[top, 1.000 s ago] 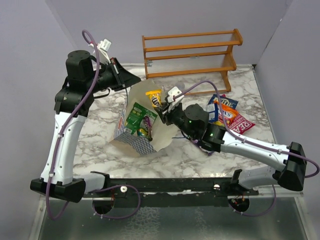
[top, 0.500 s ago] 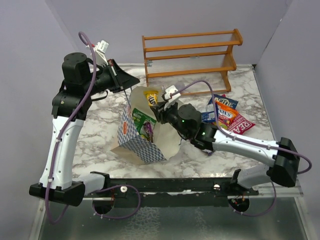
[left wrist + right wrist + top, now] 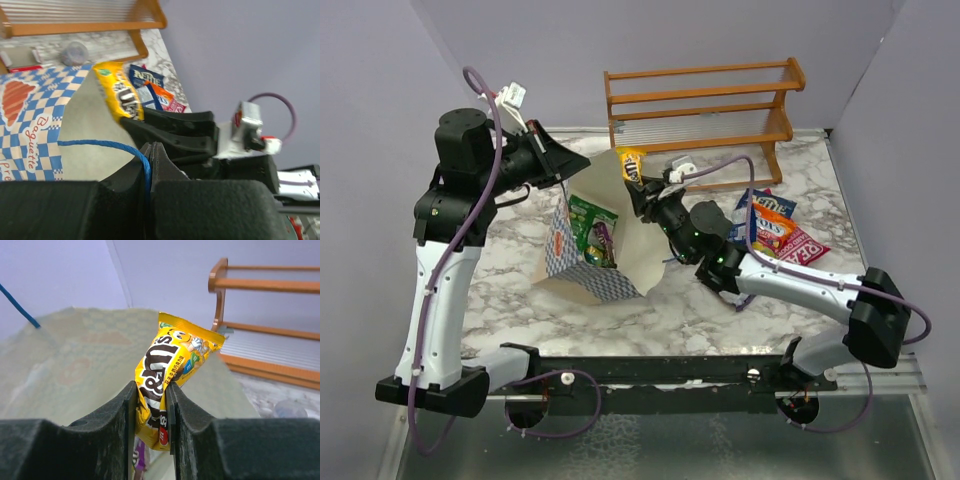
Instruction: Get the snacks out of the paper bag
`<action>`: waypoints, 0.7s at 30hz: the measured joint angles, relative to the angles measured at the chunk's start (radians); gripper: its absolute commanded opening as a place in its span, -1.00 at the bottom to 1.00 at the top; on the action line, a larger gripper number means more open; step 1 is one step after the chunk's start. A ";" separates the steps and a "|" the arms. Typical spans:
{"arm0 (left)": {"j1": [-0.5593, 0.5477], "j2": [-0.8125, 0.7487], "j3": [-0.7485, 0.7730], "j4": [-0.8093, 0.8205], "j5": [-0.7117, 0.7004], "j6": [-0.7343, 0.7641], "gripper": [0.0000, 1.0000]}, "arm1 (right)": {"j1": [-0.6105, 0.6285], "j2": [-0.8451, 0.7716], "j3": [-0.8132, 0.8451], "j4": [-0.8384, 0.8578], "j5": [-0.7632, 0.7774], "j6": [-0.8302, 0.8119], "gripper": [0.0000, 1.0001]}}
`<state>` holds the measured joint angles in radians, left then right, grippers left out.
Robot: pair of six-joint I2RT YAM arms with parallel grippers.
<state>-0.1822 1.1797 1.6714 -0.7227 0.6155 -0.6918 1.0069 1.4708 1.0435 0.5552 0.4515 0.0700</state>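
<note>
The paper bag stands open mid-table, its checkered band facing left. My left gripper is shut on the bag's blue cord handle and holds it up; in the left wrist view its tips pinch the cord. My right gripper is shut on a yellow snack packet and holds it above the bag's far rim; the right wrist view shows the packet between the fingers. A green packet and a purple one lie inside the bag.
A dark blue packet, an orange one and a red one lie on the marble to the right. The wooden rack stands at the back, with a small clear cup at its foot.
My right gripper has lifted the yellow packet up and back, out of the bag's mouth. My left gripper has held the handle in place and the bag stands about as before.
</note>
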 measured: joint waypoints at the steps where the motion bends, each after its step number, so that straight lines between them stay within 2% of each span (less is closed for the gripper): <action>1: 0.000 -0.002 0.007 -0.014 -0.028 0.002 -1.00 | -0.001 -0.014 -0.006 0.009 -0.010 0.000 -0.48; 4: 0.003 -0.003 0.008 -0.035 -0.072 0.001 -1.00 | -0.006 -0.051 -0.014 0.043 -0.058 0.014 -0.51; 9: 0.005 0.008 0.000 -0.051 -0.069 -0.007 -1.00 | -0.014 -0.038 -0.011 0.148 -0.114 0.054 -0.52; 14: 0.005 0.007 -0.025 -0.037 -0.007 -0.013 -1.00 | -0.030 0.098 0.108 0.230 -0.117 0.058 -0.53; 21: 0.005 0.010 -0.024 -0.015 0.060 -0.006 -1.00 | -0.080 0.261 0.302 0.246 -0.116 0.037 -0.53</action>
<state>-0.1776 1.1893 1.6470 -0.7380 0.6758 -0.6975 0.9264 1.7317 1.3453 0.8017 0.3351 0.1074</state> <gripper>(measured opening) 0.012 0.244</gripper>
